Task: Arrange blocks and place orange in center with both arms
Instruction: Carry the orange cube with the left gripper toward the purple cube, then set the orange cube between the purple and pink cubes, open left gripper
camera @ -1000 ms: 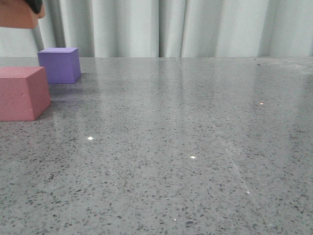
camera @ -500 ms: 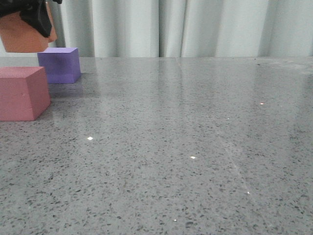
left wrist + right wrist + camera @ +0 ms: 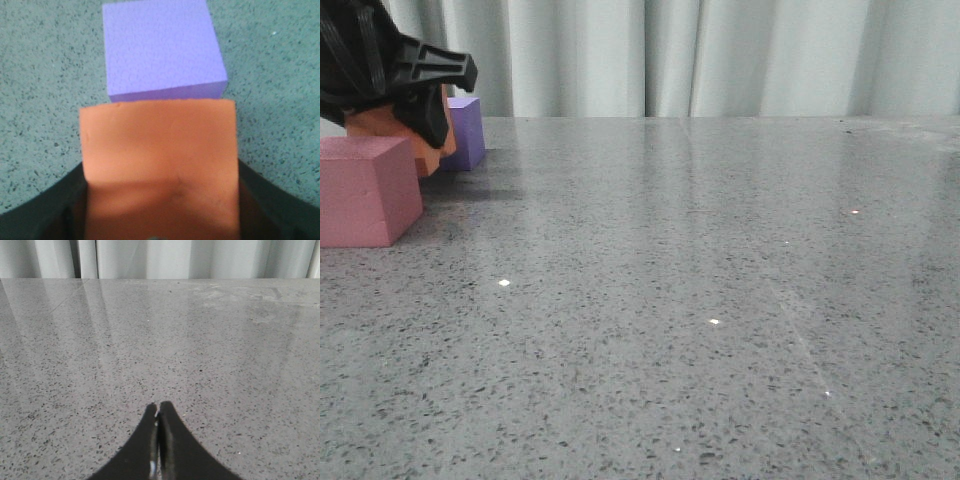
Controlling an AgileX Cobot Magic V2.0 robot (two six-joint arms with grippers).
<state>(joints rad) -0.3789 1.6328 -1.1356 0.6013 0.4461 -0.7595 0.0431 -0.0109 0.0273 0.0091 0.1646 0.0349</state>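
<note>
My left gripper (image 3: 405, 115) is shut on the orange cube (image 3: 420, 150) at the far left, low between the pink-red cube (image 3: 365, 190) in front and the purple cube (image 3: 468, 130) behind. In the left wrist view the orange cube (image 3: 160, 165) fills the space between my fingers, and the purple cube (image 3: 160, 47) sits just beyond it. Whether the orange cube touches the table is hidden. My right gripper (image 3: 158, 412) is shut and empty above bare table; it does not show in the front view.
The grey speckled table (image 3: 720, 300) stretches to the right of the blocks. White curtains (image 3: 720, 55) hang behind its far edge.
My left gripper has come down with the orange cube, from above the purple cube to the gap between the purple and pink-red cubes. The other cubes have not moved.
</note>
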